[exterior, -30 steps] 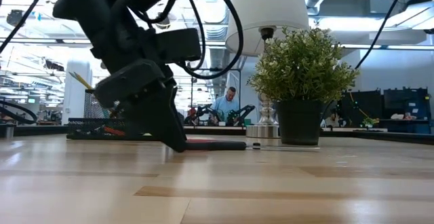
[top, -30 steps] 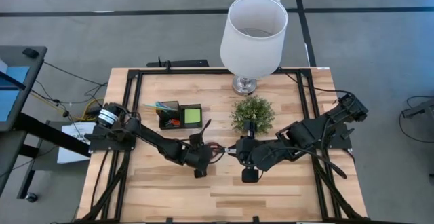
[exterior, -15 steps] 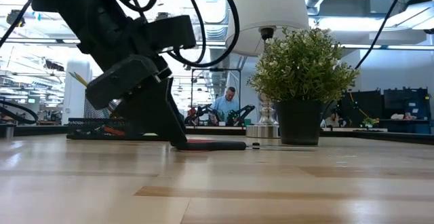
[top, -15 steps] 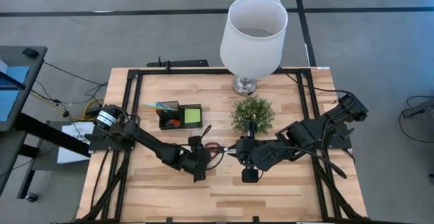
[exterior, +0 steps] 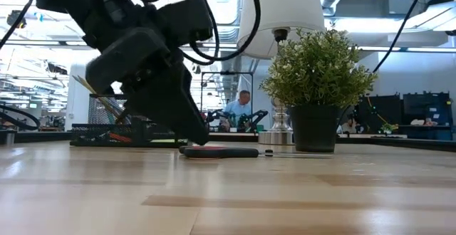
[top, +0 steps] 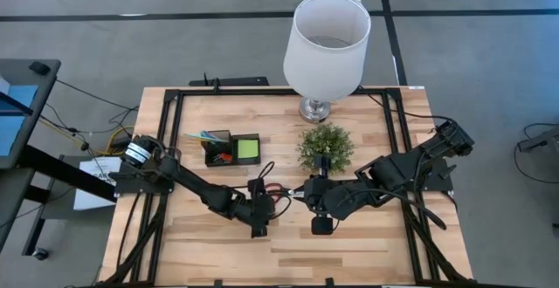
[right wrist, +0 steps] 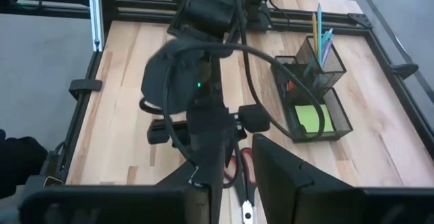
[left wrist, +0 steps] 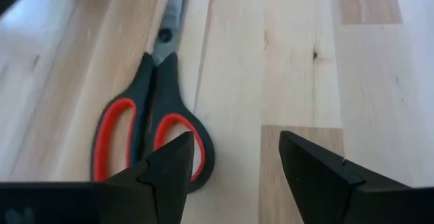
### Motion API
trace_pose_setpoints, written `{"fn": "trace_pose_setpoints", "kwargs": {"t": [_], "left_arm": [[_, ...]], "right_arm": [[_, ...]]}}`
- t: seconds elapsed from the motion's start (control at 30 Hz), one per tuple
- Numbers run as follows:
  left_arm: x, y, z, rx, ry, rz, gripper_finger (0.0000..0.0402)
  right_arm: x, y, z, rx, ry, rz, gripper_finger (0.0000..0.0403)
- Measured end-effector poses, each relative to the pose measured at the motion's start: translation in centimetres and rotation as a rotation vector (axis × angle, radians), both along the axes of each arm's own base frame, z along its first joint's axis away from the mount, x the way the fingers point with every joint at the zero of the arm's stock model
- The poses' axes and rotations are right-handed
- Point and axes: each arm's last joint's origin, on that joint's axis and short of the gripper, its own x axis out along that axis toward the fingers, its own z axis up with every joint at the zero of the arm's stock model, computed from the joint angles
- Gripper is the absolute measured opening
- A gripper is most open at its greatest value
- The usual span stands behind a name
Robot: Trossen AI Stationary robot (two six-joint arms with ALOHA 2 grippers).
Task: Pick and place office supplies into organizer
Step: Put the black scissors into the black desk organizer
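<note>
The red-handled scissors (top: 281, 195) lie flat on the table between the two arms, also seen in the low view (exterior: 217, 152). My left gripper (left wrist: 234, 176) is open and hovers low just off the handle end; one fingertip (left wrist: 169, 173) stands over the edge of a red handle ring (left wrist: 173, 139). My right gripper (right wrist: 234, 197) is mostly shut and waits by the blade end (right wrist: 245, 214). The black organizer (top: 231, 148) stands toward the far left, with teal and yellow pens upright in its tall compartment (right wrist: 320, 44) and the lime-green pad (top: 247, 148) in its tray.
A small potted plant (top: 325, 146) stands just beyond the scissors, and the white-shaded lamp (top: 327, 39) stands at the far edge. A black frame (top: 175, 96) borders the table. Bare wood lies along the near side (top: 279, 253). People show in the room behind (exterior: 235, 110).
My left gripper has shifted slightly toward the table's near edge. Its fingertips have lifted off the table surface. The scissors have stayed where they were.
</note>
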Motion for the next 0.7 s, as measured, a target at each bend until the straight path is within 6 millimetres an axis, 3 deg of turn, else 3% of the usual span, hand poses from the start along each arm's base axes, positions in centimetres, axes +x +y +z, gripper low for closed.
{"fn": "trace_pose_setpoints", "kwargs": {"t": [0.27, 0.47, 0.7], "left_arm": [[0.5, 0.0, -3.6, 0.003, 0.033, 0.057, 0.0213], [0.6, 0.1, -4.2, -0.020, 0.029, 0.094, 0.0210], [0.4, 0.1, -4.3, -0.038, 0.054, 0.103, 0.0146]], "right_arm": [[0.0, 0.0, 0.0, 0.008, 0.005, -0.009, 0.0073], [-0.1, 0.1, -0.1, 0.008, 0.006, -0.005, 0.0073], [-0.3, 0.5, -0.1, 0.008, 0.006, 0.008, 0.0073]]}}
